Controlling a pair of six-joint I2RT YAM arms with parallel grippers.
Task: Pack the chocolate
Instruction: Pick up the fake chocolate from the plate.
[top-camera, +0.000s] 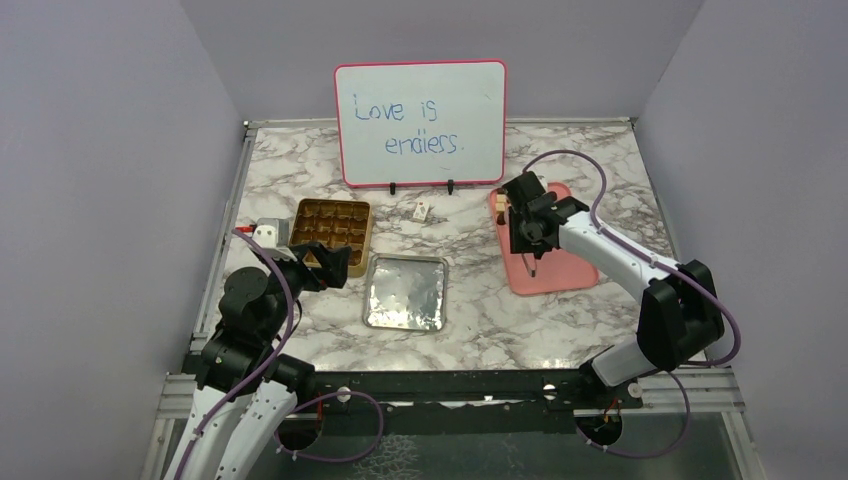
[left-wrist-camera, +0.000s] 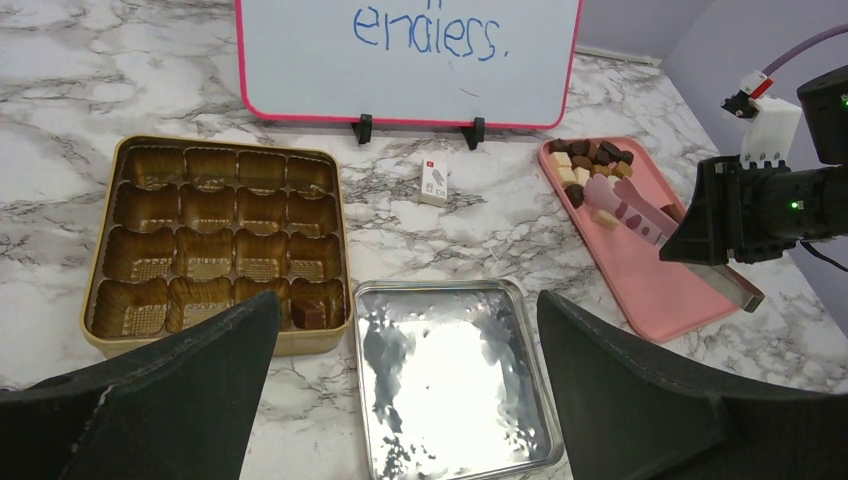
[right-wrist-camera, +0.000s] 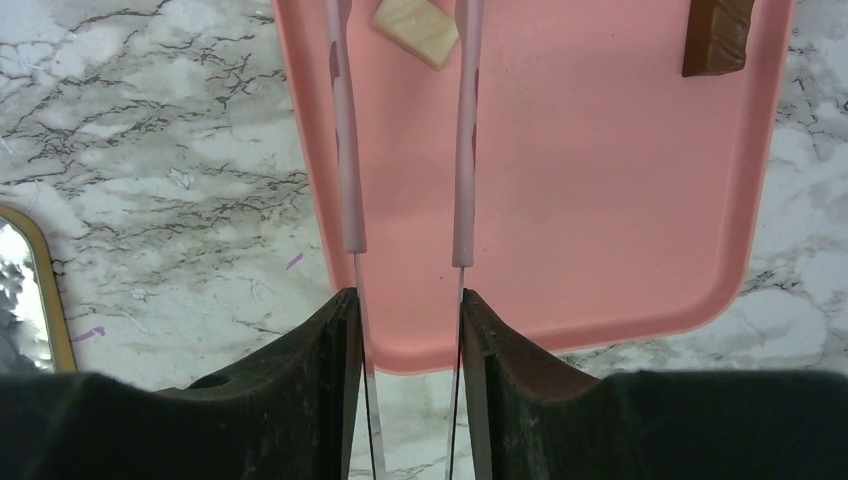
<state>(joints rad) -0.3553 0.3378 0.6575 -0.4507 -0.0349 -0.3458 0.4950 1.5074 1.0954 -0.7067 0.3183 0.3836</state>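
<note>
A heap of dark, brown and cream chocolate (left-wrist-camera: 590, 163) lies at the far end of the pink tray (top-camera: 560, 272). My right gripper (right-wrist-camera: 410, 300) is shut on the metal tongs (right-wrist-camera: 348, 150), whose pink-tipped arms stand apart over the tray. One cream piece (right-wrist-camera: 415, 28) sits between the tong tips, and a brown piece (right-wrist-camera: 715, 35) lies off to the right. The gold tin (left-wrist-camera: 100, 260) holds one brown chocolate (left-wrist-camera: 309, 313) in its near right cell. My left gripper (left-wrist-camera: 408, 300) is open and nearly level above the near edge of the gold tin, holding nothing.
A whiteboard (top-camera: 420, 125) stands at the back of the marble table. A small white card (top-camera: 421, 210) lies in front of it, between the gold tin (top-camera: 331, 232) and the pink tray. Purple walls close in on both sides.
</note>
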